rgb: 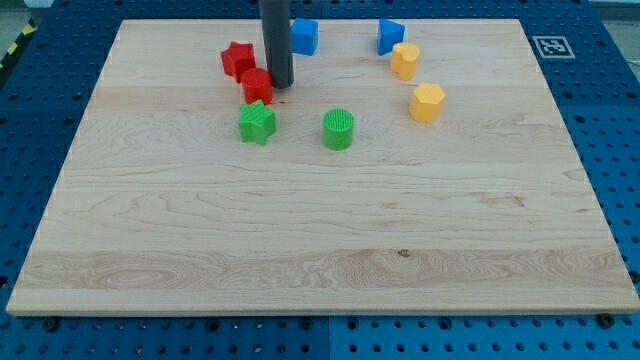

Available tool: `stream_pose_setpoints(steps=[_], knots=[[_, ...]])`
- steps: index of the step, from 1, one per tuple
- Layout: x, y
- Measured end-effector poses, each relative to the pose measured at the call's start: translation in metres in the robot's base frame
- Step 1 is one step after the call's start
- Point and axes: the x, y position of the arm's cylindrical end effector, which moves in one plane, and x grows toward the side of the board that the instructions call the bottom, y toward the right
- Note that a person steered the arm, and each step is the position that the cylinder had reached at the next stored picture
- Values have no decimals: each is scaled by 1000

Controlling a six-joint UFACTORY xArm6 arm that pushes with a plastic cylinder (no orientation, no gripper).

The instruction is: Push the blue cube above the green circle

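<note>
The blue cube (304, 36) sits near the view's top, just right of my dark rod. The green circle (339, 129) lies lower, toward the board's middle, below and slightly right of the cube. My tip (280, 82) rests on the board between them, below-left of the blue cube and right beside a red block (257, 86). The tip is apart from the cube.
A red star (238, 59) lies left of the rod. A green star (257, 123) is left of the green circle. A blue triangle-like block (390, 36) and two yellow blocks (405, 60) (427, 102) are at the view's upper right. The wooden board (320, 250) has blue surround.
</note>
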Motion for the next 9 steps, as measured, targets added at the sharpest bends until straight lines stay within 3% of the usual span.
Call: stream_pose_setpoints(steps=[3,5,9], knots=[[10,-12],[-38,37],[-61,1]])
